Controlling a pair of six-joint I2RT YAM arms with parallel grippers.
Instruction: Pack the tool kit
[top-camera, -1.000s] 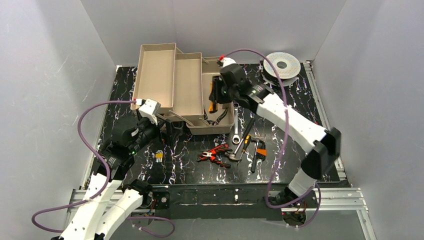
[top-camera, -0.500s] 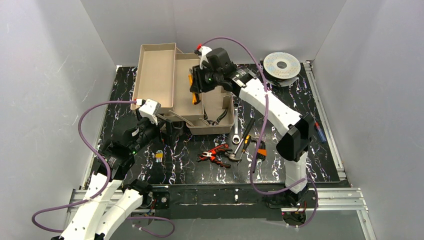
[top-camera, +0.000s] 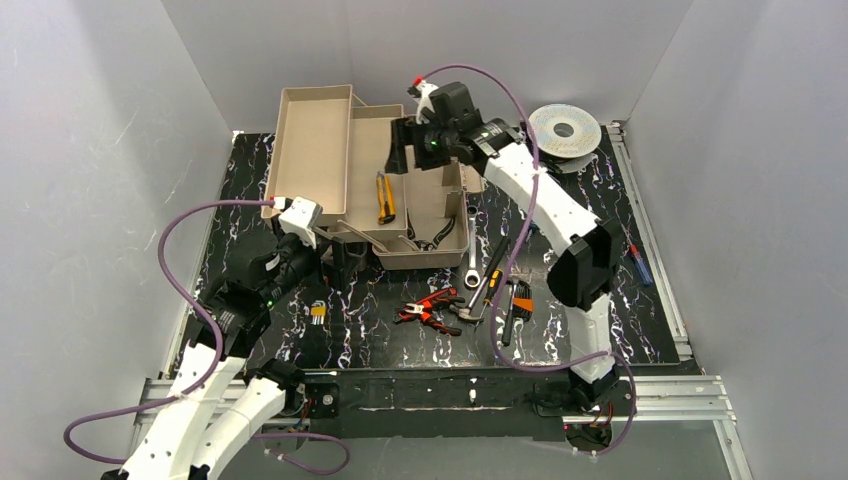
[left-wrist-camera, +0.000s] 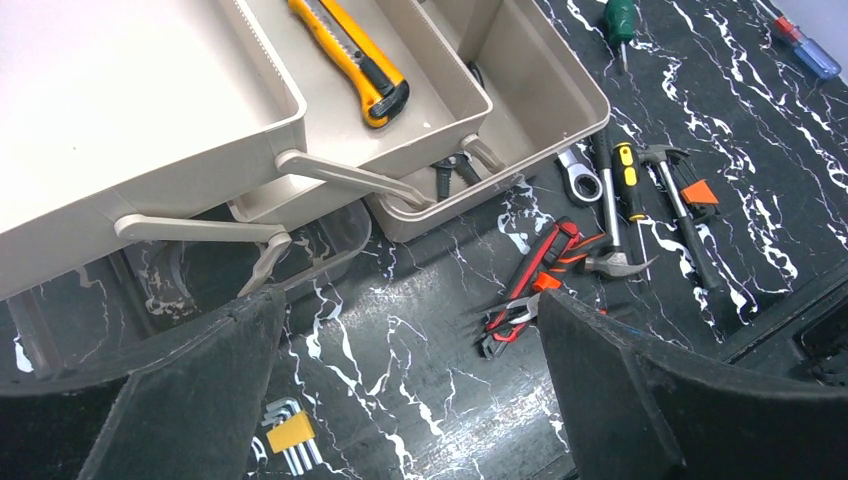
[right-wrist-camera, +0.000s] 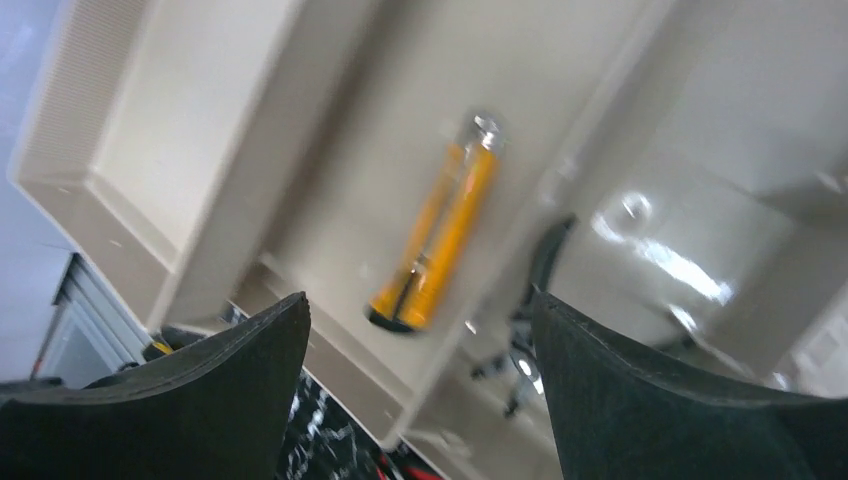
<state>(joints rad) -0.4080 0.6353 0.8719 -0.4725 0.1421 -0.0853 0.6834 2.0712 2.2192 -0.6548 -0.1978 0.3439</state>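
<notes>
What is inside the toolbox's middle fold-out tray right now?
The yellow knife lies flat in the middle tray; nothing else shows. The open right gripper hovering above hides part of the tray's right edge in the top view.

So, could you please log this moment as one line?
right gripper: open above middle tray | yellow utility knife: lying in middle tray | left gripper: open, empty | red pliers: on table

A beige toolbox (top-camera: 318, 150) stands open, trays folded out leftward, with a yellow knife (top-camera: 383, 197) lying flat in the middle tray, and red pliers (top-camera: 430, 305) and other hand tools (top-camera: 492, 280) lying loose just near of it.
</notes>
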